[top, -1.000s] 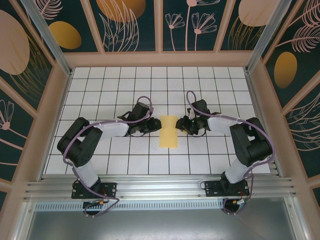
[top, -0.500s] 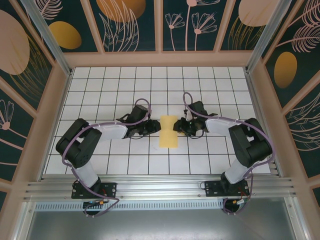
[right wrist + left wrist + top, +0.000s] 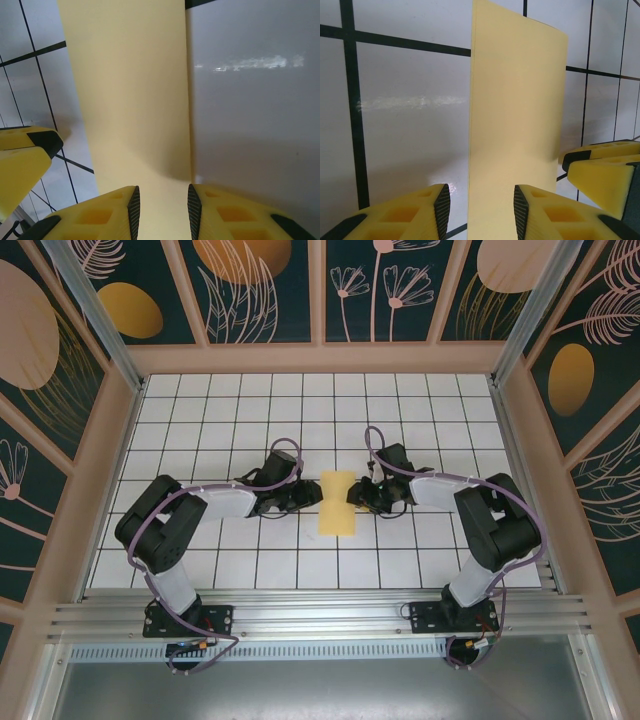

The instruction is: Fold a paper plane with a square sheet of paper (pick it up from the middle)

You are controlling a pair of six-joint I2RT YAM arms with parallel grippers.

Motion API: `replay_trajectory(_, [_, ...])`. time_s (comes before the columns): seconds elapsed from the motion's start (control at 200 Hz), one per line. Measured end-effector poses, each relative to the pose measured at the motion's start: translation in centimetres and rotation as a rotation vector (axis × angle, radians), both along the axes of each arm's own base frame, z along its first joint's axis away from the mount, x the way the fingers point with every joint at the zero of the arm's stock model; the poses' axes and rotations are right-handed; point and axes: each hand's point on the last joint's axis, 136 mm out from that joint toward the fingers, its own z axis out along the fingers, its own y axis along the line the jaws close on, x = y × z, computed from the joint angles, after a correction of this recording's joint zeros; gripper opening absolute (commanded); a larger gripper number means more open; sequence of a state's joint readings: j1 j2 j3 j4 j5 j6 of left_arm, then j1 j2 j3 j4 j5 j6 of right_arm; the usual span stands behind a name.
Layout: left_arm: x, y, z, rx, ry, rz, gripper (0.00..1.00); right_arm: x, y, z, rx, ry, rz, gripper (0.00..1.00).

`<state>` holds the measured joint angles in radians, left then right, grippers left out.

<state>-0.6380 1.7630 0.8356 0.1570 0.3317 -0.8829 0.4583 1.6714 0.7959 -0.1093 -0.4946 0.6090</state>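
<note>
The square sheet of paper (image 3: 338,502) lies flat on the white grid table (image 3: 420,400) as a narrow strip. It seems to be doubled over on itself, though no view settles how many layers there are. The left gripper (image 3: 312,495) sits just beside the strip's left long edge, toward its far end, and the right gripper (image 3: 356,495) faces it across the strip, just beside the right long edge. In the left wrist view the left gripper's jaws stand apart, with the strip's left edge running into the gap between them. In the right wrist view the right gripper's jaws are likewise apart, astride the opposite edge, and neither is clamped on the paper. The mirrored stance looks chosen so each tool can work one side of the far end — probably to bring the corners toward the centre line for the nose folds — while the strip's near end lies flat as an anchor.
</note>
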Motion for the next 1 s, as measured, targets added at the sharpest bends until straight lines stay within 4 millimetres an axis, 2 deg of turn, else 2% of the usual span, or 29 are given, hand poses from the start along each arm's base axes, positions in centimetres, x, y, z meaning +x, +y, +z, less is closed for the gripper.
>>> replay_trajectory(1.001, [-0.05,-0.13,-0.75,0.0,0.013,-0.004,0.42,0.35,0.32,0.49,0.024,-0.021,-0.004,0.31])
